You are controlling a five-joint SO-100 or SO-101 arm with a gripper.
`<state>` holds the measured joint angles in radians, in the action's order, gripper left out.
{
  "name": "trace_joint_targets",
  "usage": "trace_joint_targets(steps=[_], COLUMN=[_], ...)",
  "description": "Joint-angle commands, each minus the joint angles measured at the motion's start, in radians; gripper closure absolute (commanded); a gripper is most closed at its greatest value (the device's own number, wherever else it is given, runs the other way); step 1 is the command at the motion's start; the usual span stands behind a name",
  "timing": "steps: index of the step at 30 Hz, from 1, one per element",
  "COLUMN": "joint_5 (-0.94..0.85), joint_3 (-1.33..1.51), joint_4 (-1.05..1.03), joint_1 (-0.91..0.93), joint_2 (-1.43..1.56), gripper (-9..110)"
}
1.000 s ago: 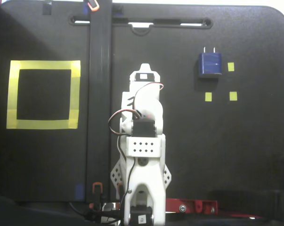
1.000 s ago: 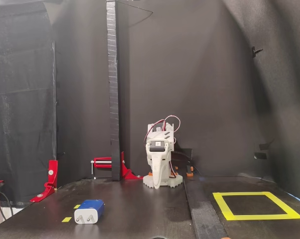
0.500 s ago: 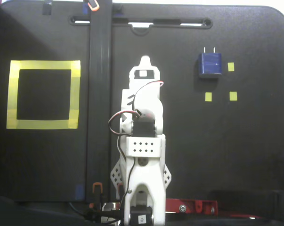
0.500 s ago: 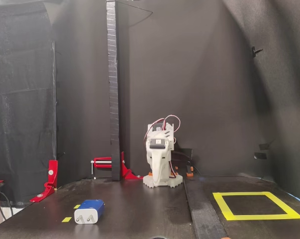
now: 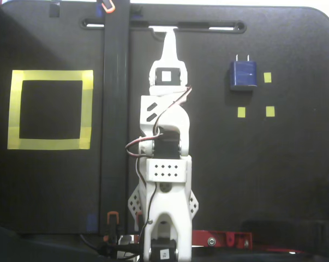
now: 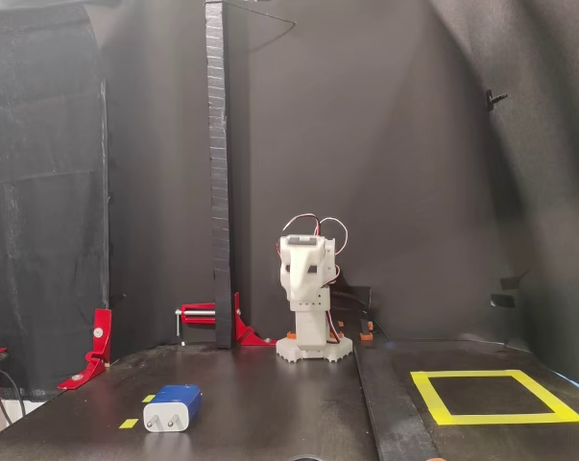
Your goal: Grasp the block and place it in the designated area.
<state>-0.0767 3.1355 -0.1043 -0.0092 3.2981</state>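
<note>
The dark-blue block (image 5: pixel 244 74) lies flat at the upper right of the black board in a fixed view, its two prongs pointing to the far edge. From the front it is the block (image 6: pixel 174 406) at the lower left, white face toward the camera. The designated area (image 5: pixel 11 109) is a wide yellow tape frame at the left, seen as the designated area (image 6: pixel 433 396) at the lower right from the front. My white gripper (image 5: pixel 168 34) stretches along the board's middle, jaws together and holding nothing. It stays well left of the block. From the front the gripper (image 6: pixel 293 279) is raised above the base.
Three tiny yellow tape squares (image 5: pixel 241 112) sit by the block. A black upright post (image 6: pixel 217 173) stands left of the arm, held by a red clamp (image 6: pixel 210 315). A long slot (image 5: pixel 164 25) cuts the board's far edge. Another red bracket (image 6: pixel 96 348) is at the left.
The arm has unfolded and lifted. In a fixed view from above its gripper has reached toward the far edge of the board. The block has not moved.
</note>
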Motion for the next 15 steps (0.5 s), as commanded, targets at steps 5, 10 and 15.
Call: trace_joint_targets(steps=[5, 10, 15], joint_5=[-0.009, -0.011, -0.014], joint_3=[0.005, 0.005, 0.005], joint_4=[0.161, 0.235, 0.207], joint_1=[-0.006, -0.006, -0.006], joint_2=[0.009, 0.009, 0.009], gripper=[101, 101, 101])
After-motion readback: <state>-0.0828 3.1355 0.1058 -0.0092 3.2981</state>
